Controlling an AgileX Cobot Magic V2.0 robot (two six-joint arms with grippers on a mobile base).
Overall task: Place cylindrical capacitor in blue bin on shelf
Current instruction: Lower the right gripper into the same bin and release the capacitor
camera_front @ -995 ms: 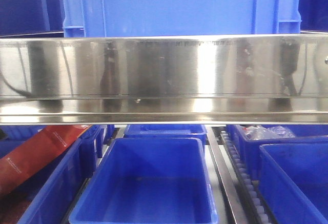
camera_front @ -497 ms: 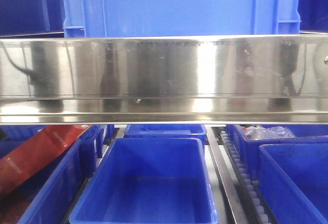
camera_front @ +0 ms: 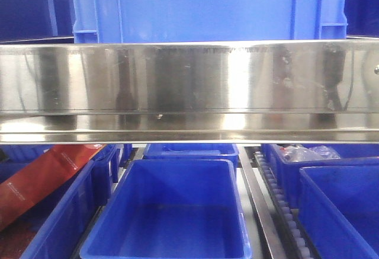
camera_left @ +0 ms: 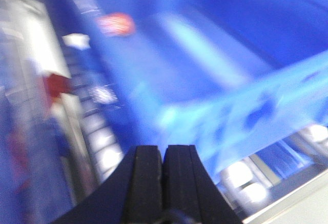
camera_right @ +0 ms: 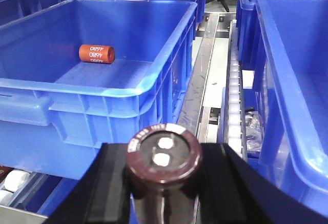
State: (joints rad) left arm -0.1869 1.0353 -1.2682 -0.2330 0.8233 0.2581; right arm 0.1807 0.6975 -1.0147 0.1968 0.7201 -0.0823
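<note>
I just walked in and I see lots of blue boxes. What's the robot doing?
The robot's right claw is holding a small dark cylinder in front of a blue bin on the shelf. The cylinder is not in a bin yet. That bin has an orange cylinder lying inside. The left claw is shut with nothing in it, and its picture is blurry.

The orange cylinder (camera_right: pixel 97 54) bore white digits in two rows, upside down to the right wrist camera, reading 4680. Pale print ran along the capacitor (camera_right: pixel 164 155) top edge, too small to read. White lettering on the red carton (camera_front: pixel 41 179) was illegible too.
</note>
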